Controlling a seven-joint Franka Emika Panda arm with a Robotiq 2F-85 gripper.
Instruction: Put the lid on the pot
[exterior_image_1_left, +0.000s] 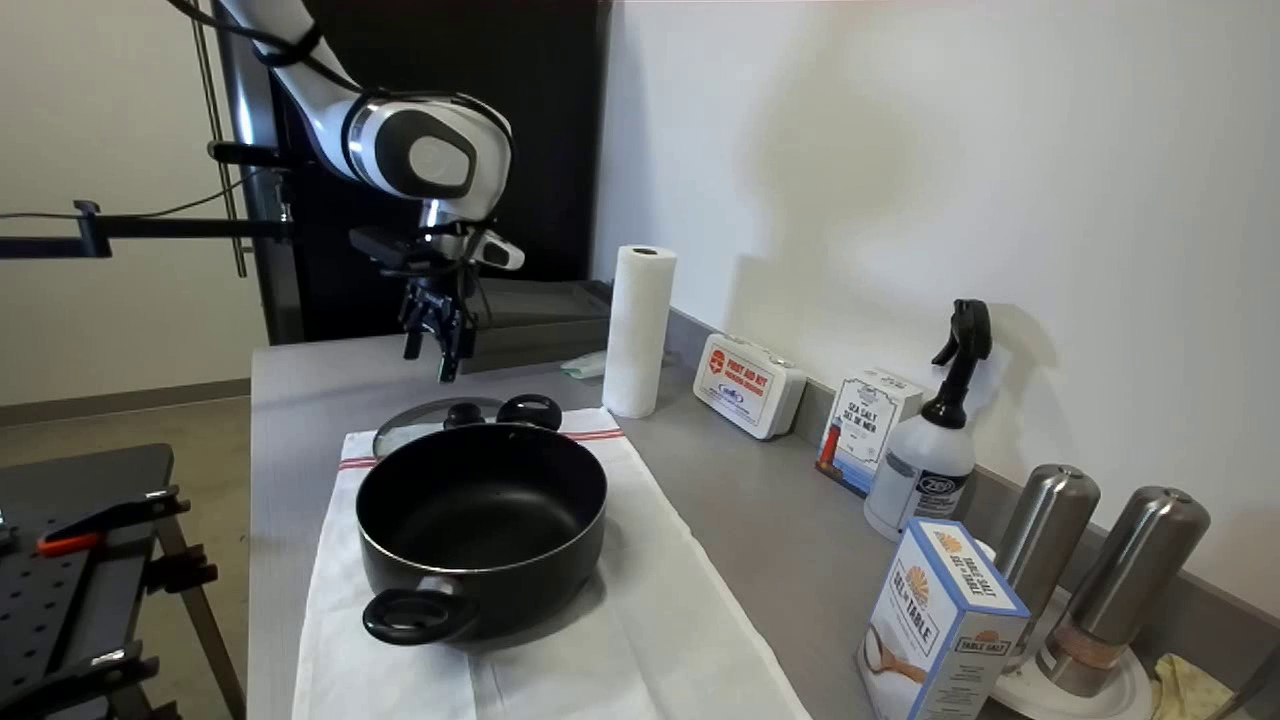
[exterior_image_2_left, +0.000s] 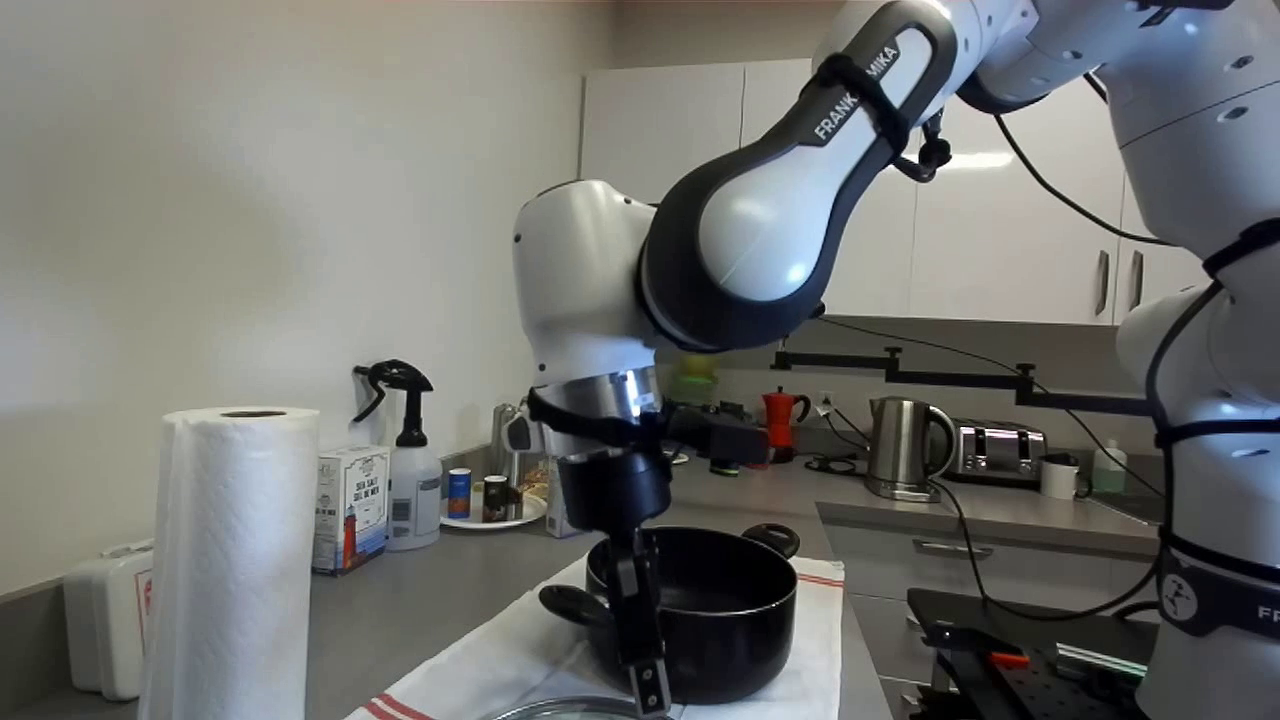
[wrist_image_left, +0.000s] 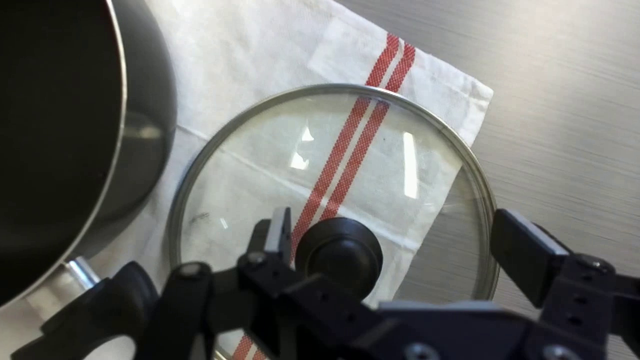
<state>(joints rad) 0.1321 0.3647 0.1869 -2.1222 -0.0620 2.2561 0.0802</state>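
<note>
The black pot (exterior_image_1_left: 530, 580) stands upright and uncovered on a white towel; it also shows in an exterior view (exterior_image_2_left: 725, 650) and at the left of the wrist view (wrist_image_left: 150, 105). The glass lid (wrist_image_left: 400, 150) lies flat beside the pot, knob up, partly over the towel's edge. In an exterior view the lid (exterior_image_1_left: 400, 432) is partly hidden behind the pot; in the other exterior view only its rim (exterior_image_2_left: 570, 708) shows. My gripper (exterior_image_1_left: 430, 362) is open and empty above the lid. In the wrist view the knob (wrist_image_left: 342, 250) appears between the gripper's fingers (wrist_image_left: 400, 237), nearer the left finger.
A paper towel roll (exterior_image_1_left: 640, 330), first aid kit (exterior_image_1_left: 745, 388), salt box (exterior_image_1_left: 865, 430) and spray bottle (exterior_image_1_left: 925, 460) stand along the wall. A table salt box (exterior_image_1_left: 935, 630) and two steel mills (exterior_image_1_left: 1125, 590) stand nearer that camera. The counter edge runs along the towel's other side.
</note>
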